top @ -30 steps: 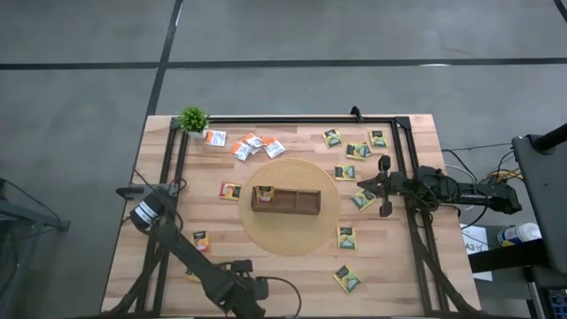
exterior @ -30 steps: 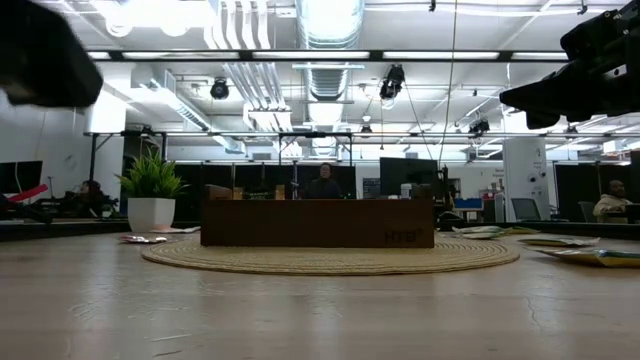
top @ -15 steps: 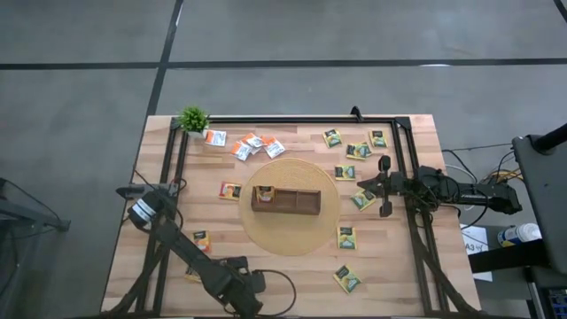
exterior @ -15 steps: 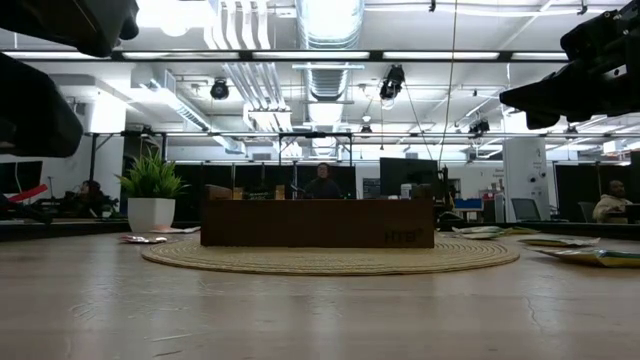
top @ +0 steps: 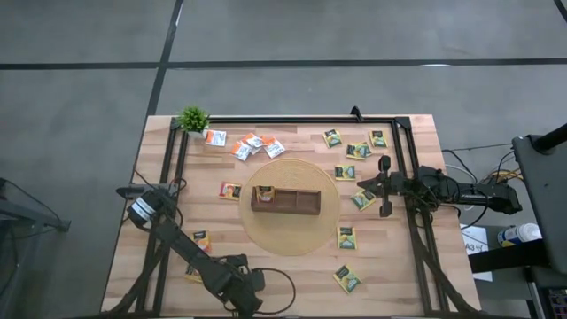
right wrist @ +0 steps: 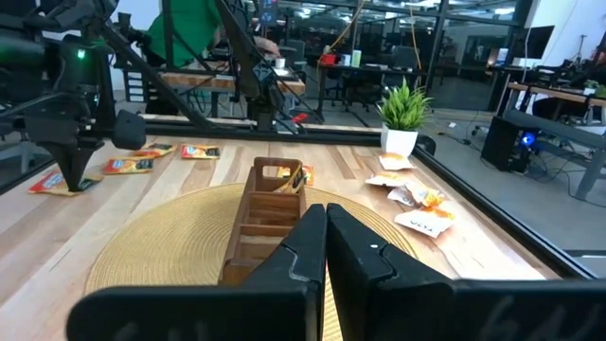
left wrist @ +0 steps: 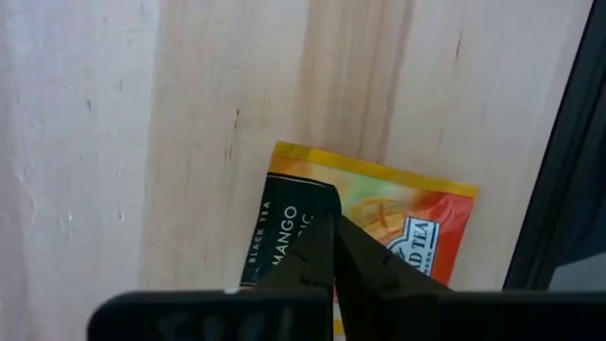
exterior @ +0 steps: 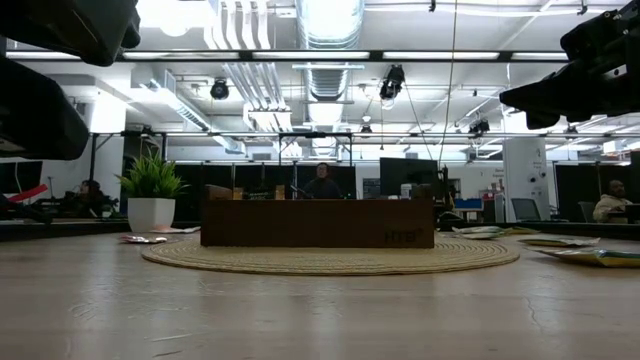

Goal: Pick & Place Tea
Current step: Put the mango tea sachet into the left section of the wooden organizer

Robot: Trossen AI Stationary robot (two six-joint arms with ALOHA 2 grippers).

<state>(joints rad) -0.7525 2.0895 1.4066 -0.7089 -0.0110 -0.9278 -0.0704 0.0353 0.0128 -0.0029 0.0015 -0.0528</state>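
Sachets (top: 339,140): 16 loose, 1 in 1 tray (top: 297,203); left tool (left wrist: 333,248) closed above a mango sachet (left wrist: 379,227), right tool (top: 384,187) closed empty.

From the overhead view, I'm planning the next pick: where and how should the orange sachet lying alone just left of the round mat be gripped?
The orange sachet lies flat on the table, apart from the others. Coming straight down and pinching one free edge, probably the one facing away from the woven mat, looks best, since it is too thin to grip otherwise.

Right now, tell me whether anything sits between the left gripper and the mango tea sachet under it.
Nothing visible does. The left gripper is shut, its tips directly over the mango tea sachet, which lies flat on the table with nothing else around it.
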